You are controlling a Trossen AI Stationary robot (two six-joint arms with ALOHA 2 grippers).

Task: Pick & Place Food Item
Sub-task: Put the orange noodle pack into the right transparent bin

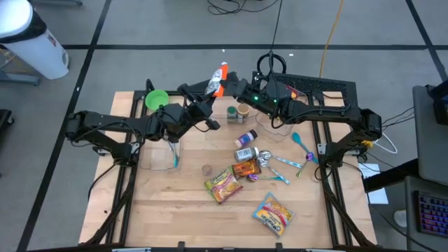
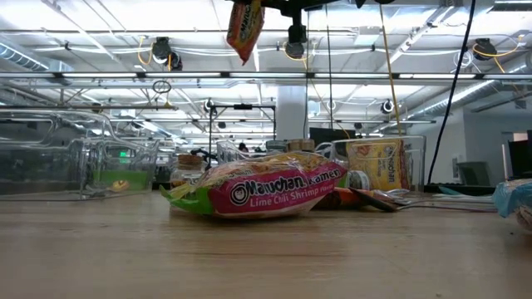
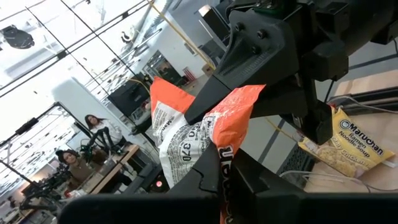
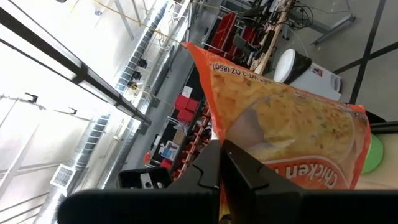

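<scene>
Two grippers met high above the back of the tabletop (image 1: pixel 175 210), both clamped on the same orange noodle packet (image 1: pixel 219 78). The left gripper (image 3: pixel 219 167) had its fingers pinched shut on one edge of the packet, and the right gripper (image 4: pixel 221 163) had its fingers clenched on the other edge. In the low view the packet hung near the top of the picture, well clear of the wood.

The step in hand looked like a handover in mid-air, the packet passing from one arm to the other. Which arm was giving and which receiving could not be told. The next move would call for one gripper to let go while the other kept its pinch, then carry the packet to wherever it belongs; a release by both at once would drop it.

Writing was legible in places. The held packet showed "Chicken" and "3 OZ (85g)" in the right wrist view, and "370" on its back panel in the left wrist view. A pink-and-green packet (image 2: pixel 258 193) lying on the tabletop read "Maruchan Ramen, Lime Chili Shrimp". A yellow packet (image 3: pixel 352 144) read "Maruchan Ramen Noodle Soup".
</scene>
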